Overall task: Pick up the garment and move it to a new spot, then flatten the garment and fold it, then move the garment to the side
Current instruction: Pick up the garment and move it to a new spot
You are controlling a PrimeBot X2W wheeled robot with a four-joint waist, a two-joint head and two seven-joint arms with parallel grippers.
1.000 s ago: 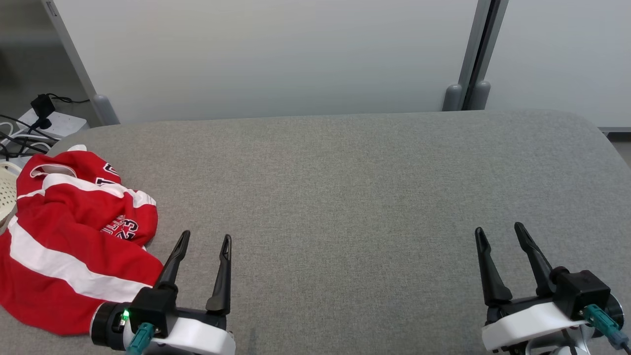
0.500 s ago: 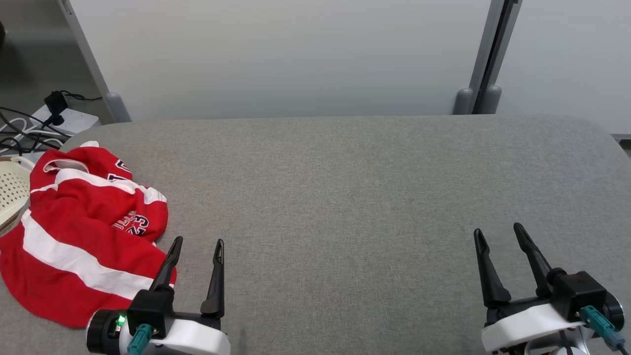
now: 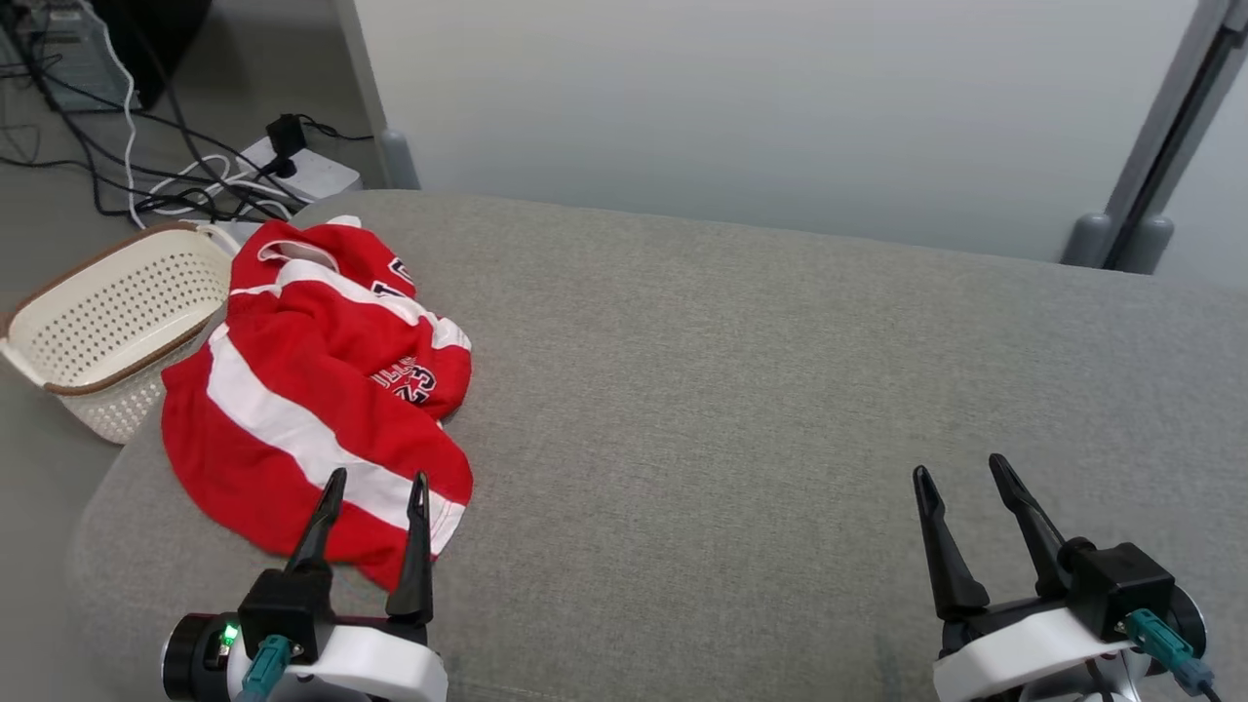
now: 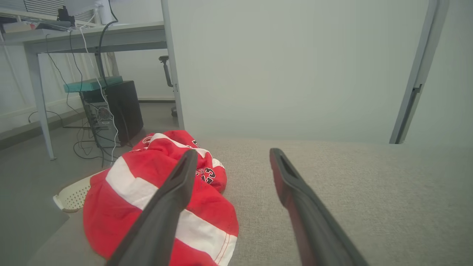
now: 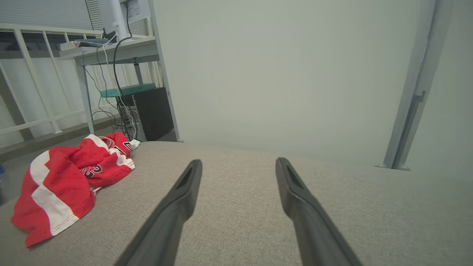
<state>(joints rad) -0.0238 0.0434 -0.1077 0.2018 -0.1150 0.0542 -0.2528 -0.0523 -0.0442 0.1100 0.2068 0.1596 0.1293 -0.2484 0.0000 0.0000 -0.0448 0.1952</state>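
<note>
The garment (image 3: 322, 390) is a red jersey with white stripes and dark lettering, crumpled in a heap at the left end of the grey padded table (image 3: 741, 370). My left gripper (image 3: 376, 480) hovers open at the heap's near edge, its fingers over the red cloth with nothing between them. In the left wrist view the garment (image 4: 147, 184) lies ahead and to the left of the left gripper (image 4: 231, 153). My right gripper (image 3: 963, 468) stands open and empty over bare table at the lower right. From the right wrist the garment (image 5: 63, 177) is far left of the right gripper (image 5: 238, 162).
A cream perforated basket (image 3: 107, 322) sits on the floor just off the table's left end. Cables and a power strip (image 3: 292, 166) lie behind it, near a desk with a computer tower (image 4: 111, 107). White partition panels (image 3: 741, 107) stand behind the table.
The head camera has turned left, bringing the basket and floor cables into view. My left gripper now stands over the garment's near edge. Both grippers stay open.
</note>
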